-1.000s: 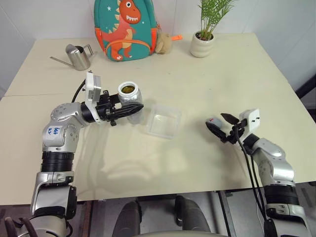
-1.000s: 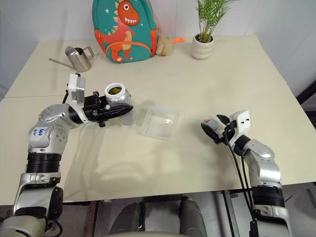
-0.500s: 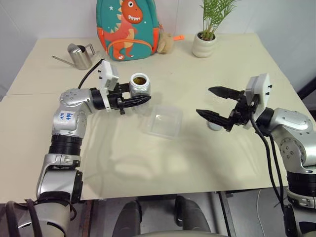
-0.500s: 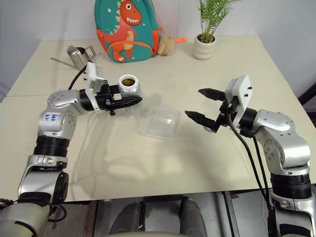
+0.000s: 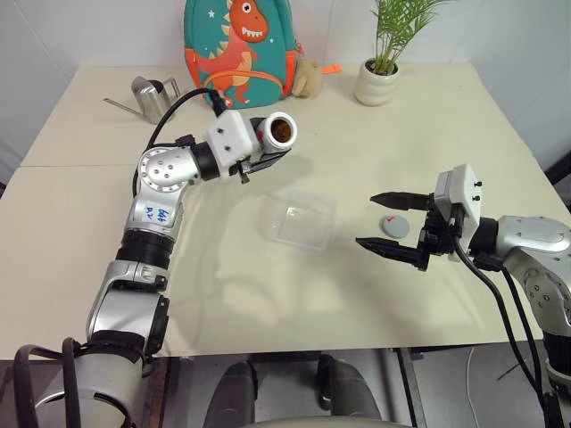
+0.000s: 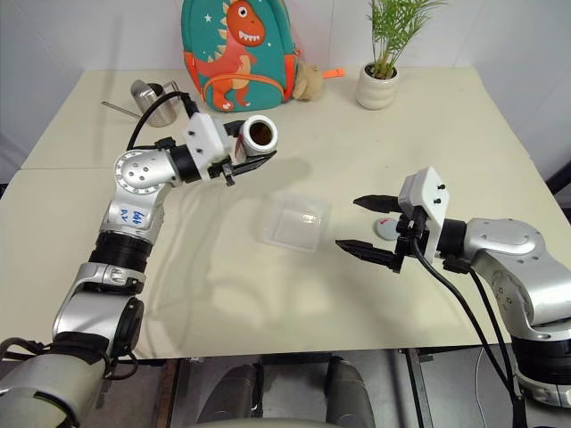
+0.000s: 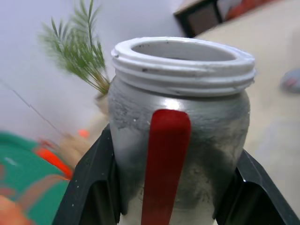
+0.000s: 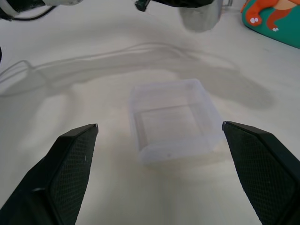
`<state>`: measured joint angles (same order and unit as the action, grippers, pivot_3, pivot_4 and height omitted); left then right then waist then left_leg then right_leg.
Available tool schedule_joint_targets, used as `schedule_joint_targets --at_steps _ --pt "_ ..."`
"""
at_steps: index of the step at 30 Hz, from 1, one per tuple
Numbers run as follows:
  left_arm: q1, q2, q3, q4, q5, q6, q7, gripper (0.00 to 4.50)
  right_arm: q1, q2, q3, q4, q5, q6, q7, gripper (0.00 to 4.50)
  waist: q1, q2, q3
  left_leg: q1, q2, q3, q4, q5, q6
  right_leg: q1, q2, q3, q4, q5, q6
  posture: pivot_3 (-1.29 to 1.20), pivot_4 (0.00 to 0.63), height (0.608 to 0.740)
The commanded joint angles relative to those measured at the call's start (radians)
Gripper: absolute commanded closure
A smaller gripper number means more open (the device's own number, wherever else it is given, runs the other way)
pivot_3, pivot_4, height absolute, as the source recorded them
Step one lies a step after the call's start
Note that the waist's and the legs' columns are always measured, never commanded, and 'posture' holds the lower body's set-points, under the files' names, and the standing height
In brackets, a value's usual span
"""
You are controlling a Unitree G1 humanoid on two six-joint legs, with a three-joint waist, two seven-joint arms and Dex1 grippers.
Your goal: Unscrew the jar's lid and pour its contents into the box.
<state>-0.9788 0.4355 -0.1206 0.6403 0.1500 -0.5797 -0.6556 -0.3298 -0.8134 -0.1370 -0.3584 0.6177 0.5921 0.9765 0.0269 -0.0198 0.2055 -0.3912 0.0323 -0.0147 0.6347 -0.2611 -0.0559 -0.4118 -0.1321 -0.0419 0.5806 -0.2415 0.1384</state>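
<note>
Writing: we see a small white sticker with blue handwriting on the upper left arm (image 5: 157, 213), but we cannot read it. On the jar, the lid and the box we find no brand and no text.
Jar: the jar (image 5: 276, 134) is in the air above the table (image 5: 464, 134), behind and to the left of the box (image 5: 301, 218). We see it tipped about halfway onto its side; its long axis is slanted and the open mouth looks toward the camera and a little to the right. Brown contents (image 5: 282, 131) show inside the mouth. The red stripe (image 7: 165, 159) goes along the side.
Left gripper: the left gripper (image 5: 268, 159) is clamped on the body of the jar, one black finger (image 7: 89, 187) on each side.
Right gripper: the right gripper (image 5: 385, 223) has its fingers spread wide and carries nothing; it points toward the box.
Lid: the lid (image 5: 393, 226) lies flat on the table, red mark up, to the right of the box, between the right fingers as we see it.
Box: clear and standing on the table.
</note>
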Motion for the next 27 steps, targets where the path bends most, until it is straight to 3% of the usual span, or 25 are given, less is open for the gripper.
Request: schedule_joint_targets --at_steps 1,7,10,12,20,27 --pt "-0.051 0.024 -0.058 0.081 0.246 -0.226 0.294 2.59 0.009 -0.007 -0.038 -0.043 0.016 -0.002 -0.017 0.04 -0.001 0.0 0.0 0.0 0.0 0.0 0.0 0.0 0.0 0.0 0.0 0.0 0.0 0.0 0.0 0.0 0.15 0.74" --pt "-0.152 0.102 -0.299 0.154 0.792 -0.299 0.945 2.59 0.02 0.002 -0.039 -0.054 0.021 0.0 -0.045 0.04 0.002 0.0 0.0 -0.001 0.0 0.001 -0.001 0.0 0.0 0.0 0.0 0.0 0.002 0.001 0.001 0.0 0.15 0.74" --pt "-0.219 0.118 -0.494 0.141 1.119 -0.107 1.362 2.59 0.026 0.011 -0.039 -0.067 0.027 0.004 -0.063 0.04 0.007 0.0 0.0 -0.002 0.0 0.001 -0.001 0.0 0.0 0.0 0.0 0.0 0.001 0.002 0.002 0.0 0.15 0.74" --pt "-0.265 0.102 -0.595 0.173 1.249 0.004 1.538 2.59 0.029 0.016 -0.039 -0.078 0.033 0.008 -0.076 0.04 0.013 0.0 0.0 -0.002 -0.001 0.0 -0.001 0.0 0.0 0.0 0.0 0.0 0.001 0.002 0.002 0.0 0.15 0.74" --pt "-0.385 0.029 -0.82 0.383 1.427 0.219 1.837 2.59 0.044 0.031 -0.043 -0.097 0.049 0.016 -0.106 0.04 0.022 -0.001 0.0 -0.003 -0.001 0.001 -0.002 0.0 0.001 -0.002 0.0 0.0 0.001 0.002 0.003 0.0 0.15 0.74" --pt "-0.434 -0.02 -0.917 0.482 1.452 0.323 1.936 2.59 0.05 0.051 -0.037 -0.101 0.053 0.013 -0.123 0.04 0.023 -0.001 0.0 -0.004 -0.001 0.001 -0.001 0.0 0.0 -0.002 0.0 0.0 0.001 0.002 0.003 0.0 0.15 0.74"
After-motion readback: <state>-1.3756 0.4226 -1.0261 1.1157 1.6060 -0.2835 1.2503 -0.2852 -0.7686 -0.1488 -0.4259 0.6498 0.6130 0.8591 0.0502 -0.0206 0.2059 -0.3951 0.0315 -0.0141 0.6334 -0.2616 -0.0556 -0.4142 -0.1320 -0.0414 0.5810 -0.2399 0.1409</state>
